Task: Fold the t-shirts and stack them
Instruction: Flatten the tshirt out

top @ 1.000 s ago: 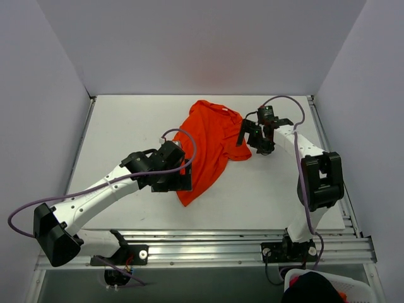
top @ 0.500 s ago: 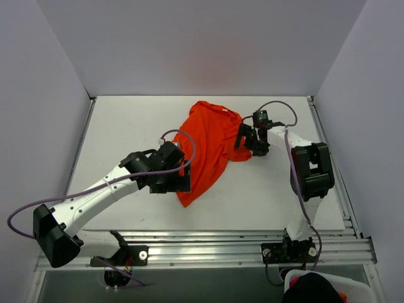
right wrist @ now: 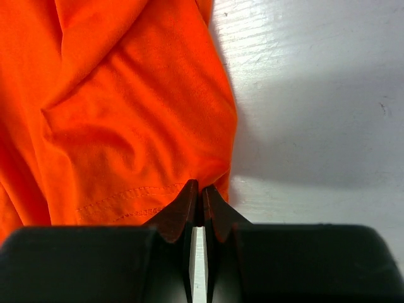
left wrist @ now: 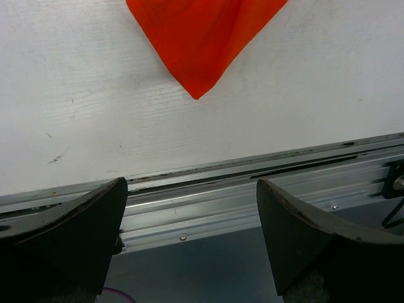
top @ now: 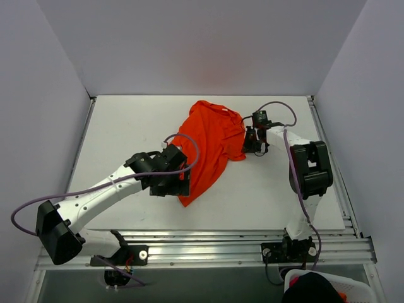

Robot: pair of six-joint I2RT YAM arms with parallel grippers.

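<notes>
— Orange-red cloth, where on the table (top: 120, 126)?
— Spread out past the middle, toward the far side: t-shirt (top: 211, 142), collar end farthest off, narrowing to a point at the near end
— Flat or wrinkled?
— Wrinkled, with deep soft folds along the right side
— And the right gripper (right wrist: 196, 194)?
— Pressed fully closed, tips together on the shirt's right edge, right at the stitched hem; pinches a small bit of the cloth there, low against the white surface
— Left gripper (left wrist: 191, 189)?
— Spread wide, holds nothing; hangs over the near half of the table, just beside the shirt's left edge in the overhead view
— Seen from its own camera?
— Dark fingers (left wrist: 76, 227) far apart at the bottom corners, metal rail (left wrist: 252, 183) running across between them, white tabletop beyond, then the pointed orange corner of the shirt at the top, apart from both fingers
— Arms well apart?
— One on each side of the shirt, cloth lying between them
</notes>
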